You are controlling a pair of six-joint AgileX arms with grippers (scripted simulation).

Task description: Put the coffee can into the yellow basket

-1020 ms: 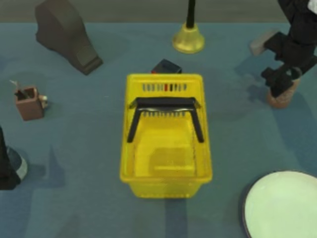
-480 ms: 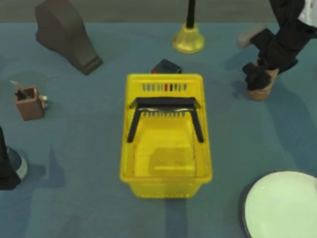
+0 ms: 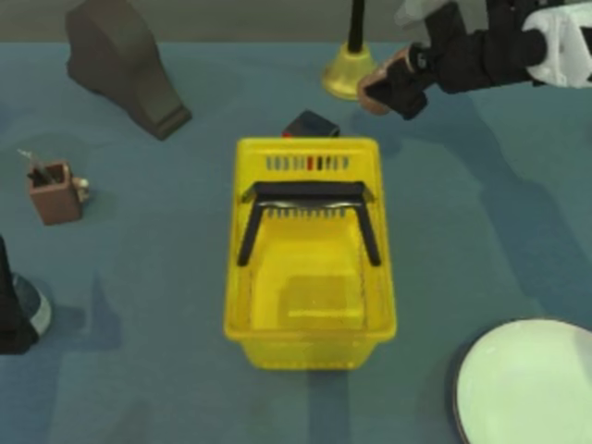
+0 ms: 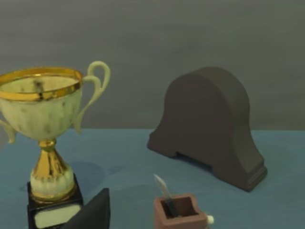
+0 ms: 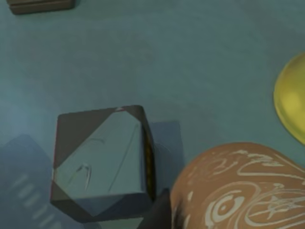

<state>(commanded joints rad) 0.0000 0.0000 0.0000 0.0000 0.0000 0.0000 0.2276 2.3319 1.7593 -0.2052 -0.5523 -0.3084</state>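
right end effector [image 3: 393, 83] clenched on coffee can [image 3: 375, 88], can lifted off bench, near gold bell [image 3: 350, 72], beyond far end of yellow basket [image 3: 311, 324]. pickup done; carry over basket and release left. basket empty. left arm parked at bench's left edge, its end effector state unclear.

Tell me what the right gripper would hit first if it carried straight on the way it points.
Probably the brass bell: the right gripper, holding the coffee can, points toward the top view's left, though height is unclear.
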